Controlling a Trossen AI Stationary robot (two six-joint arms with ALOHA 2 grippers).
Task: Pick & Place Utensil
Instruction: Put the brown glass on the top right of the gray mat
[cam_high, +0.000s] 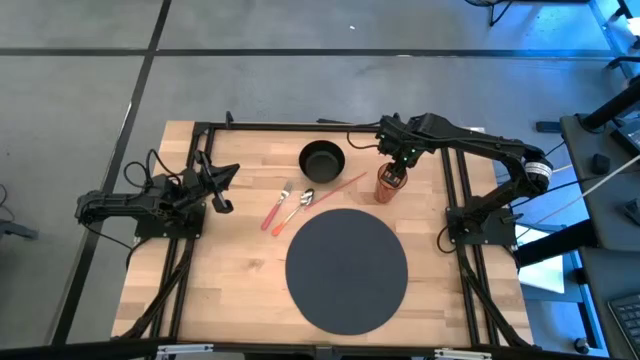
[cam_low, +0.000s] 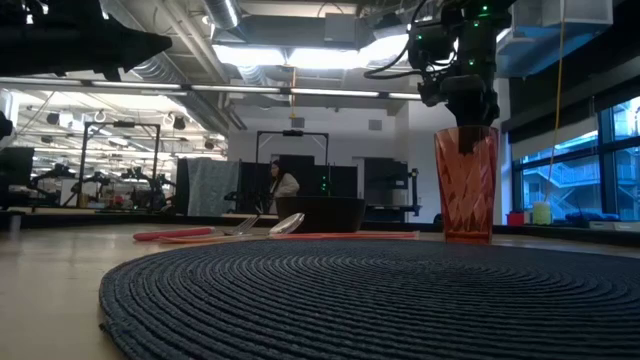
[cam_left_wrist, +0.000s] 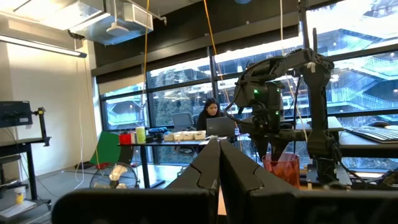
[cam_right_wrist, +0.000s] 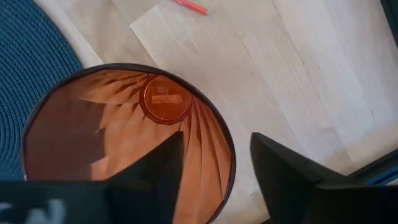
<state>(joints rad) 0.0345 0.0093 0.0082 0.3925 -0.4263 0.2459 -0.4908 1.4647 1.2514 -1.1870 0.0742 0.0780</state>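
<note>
While the right claw (cam_high: 393, 172) is poised at the mouth of the orange tumbler (cam_high: 389, 183), its two dark fingers (cam_right_wrist: 158, 163) are seen straddling the rim, one inside the cup and one outside, with a gap between them and the glass wall standing in that gap; whether the wall is already pinched cannot be told. Just beside this claw, toward the middle of the desk (cam_high: 240, 270), a thin red stick (cam_high: 345, 184) lies on the wood, and beyond it a black bowl (cam_high: 321, 158) is placed. Farther out in the same direction, a spoon (cam_high: 299, 206) and a red-handled fork (cam_high: 277, 209) are laid side by side, close together, at the edge of the round dark placemat (cam_high: 346, 268). Well apart from all of this, the left claw (cam_high: 221, 188) is held shut and empty above the far side of the desk.
</note>
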